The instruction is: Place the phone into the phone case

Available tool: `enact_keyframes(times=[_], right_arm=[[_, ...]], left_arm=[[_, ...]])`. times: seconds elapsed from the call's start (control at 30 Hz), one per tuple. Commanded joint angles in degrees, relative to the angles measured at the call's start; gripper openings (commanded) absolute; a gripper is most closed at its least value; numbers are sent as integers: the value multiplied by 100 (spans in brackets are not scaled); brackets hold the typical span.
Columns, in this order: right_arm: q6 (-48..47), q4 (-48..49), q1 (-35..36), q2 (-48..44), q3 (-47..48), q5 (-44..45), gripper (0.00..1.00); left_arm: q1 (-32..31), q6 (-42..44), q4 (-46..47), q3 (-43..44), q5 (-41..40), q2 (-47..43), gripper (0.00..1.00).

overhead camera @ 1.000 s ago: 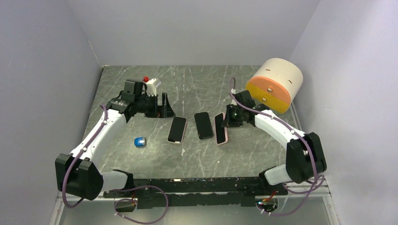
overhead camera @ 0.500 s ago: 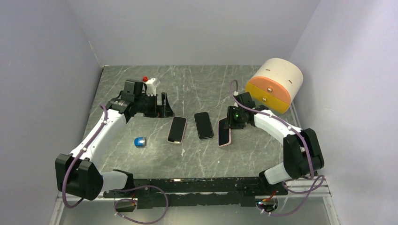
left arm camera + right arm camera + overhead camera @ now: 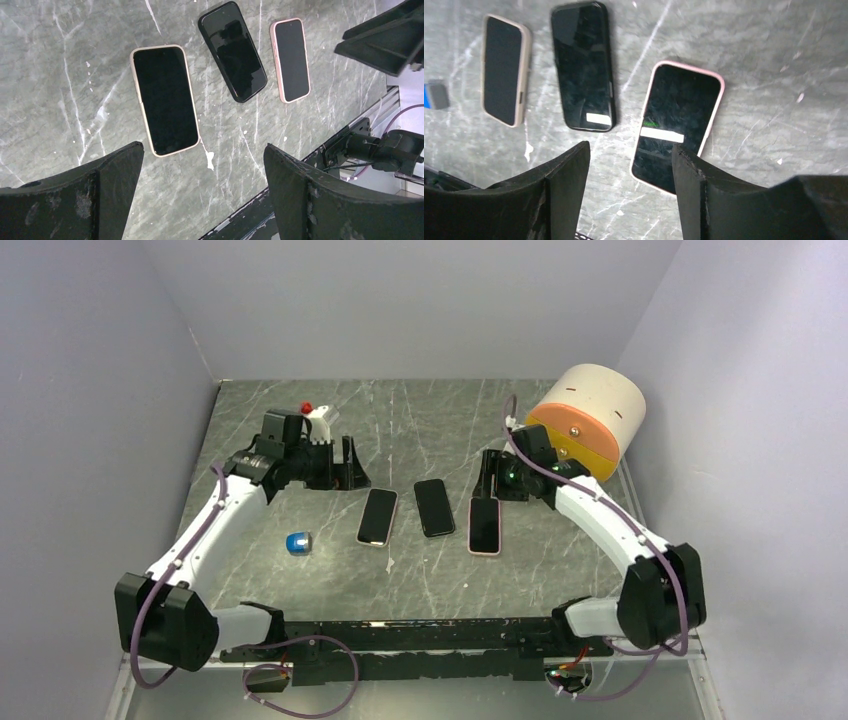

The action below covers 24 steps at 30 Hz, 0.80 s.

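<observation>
The phone [image 3: 676, 115] lies flat and screen-up on the table, at about 4 o'clock from the table's middle in the overhead view. Its glossy black glass is framed all round by the thin, round-cornered rim of the pink case [image 3: 719, 80]. Whether it is pressed fully home I cannot tell. A white bar of reflected light and a small green glint sit on the screen. The right gripper [image 3: 630, 150] hovers just off the phone's far end, at the phone's 12 o'clock, holding nothing. Its two matte black fingers are spread moderately apart, and the case's near corner shows between them in the wrist view. At the phone's 9 o'clock, close but apart, lies a bare black phone [image 3: 434, 507], equally glossy. Beyond that, again at 9 o'clock, is a third phone in a cream case [image 3: 378, 516]. All three lie roughly parallel. The left gripper [image 3: 202, 150] hangs above the table at about 10 o'clock from the middle, empty, its scuffed black fingers spread wide. A small blue block [image 3: 299, 542] sits at 8 o'clock. A white piece with a red cap [image 3: 318, 418] is fixed to the left gripper at 10 o'clock, and a large cream cylinder with an orange face [image 3: 585, 420] sits at 2 o'clock. The table [image 3: 420, 420] is a grey-green marble-look sheet with white veins and a few white flecks. Plain pale lilac-grey walls close it in on three sides.
</observation>
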Motion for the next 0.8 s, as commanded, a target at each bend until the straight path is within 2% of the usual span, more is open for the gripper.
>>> enact_keyframes(times=[0.0, 0.07, 0.2, 0.23, 0.5, 0.77], right_arm=[[-20, -197, -11, -463, 559, -140, 67], [-8, -224, -16, -630, 696, -163, 73], [90, -130, -15, -1115, 854, -91, 97], [111, -67, -17, -1243, 880, -72, 99], [489, 210, -18, -2083, 1123, 360, 99], [749, 955, -16, -2785, 464, 630, 99]], left_arm=[[2, -182, 195, 100, -152, -339, 94], [6, -263, 206, 151, -173, -434, 94], [2, -367, 207, 325, -262, -603, 94], [2, -389, 180, 386, -296, -642, 94], [4, -607, 32, 849, -356, -992, 94], [2, -652, 98, 833, -589, -1305, 94]])
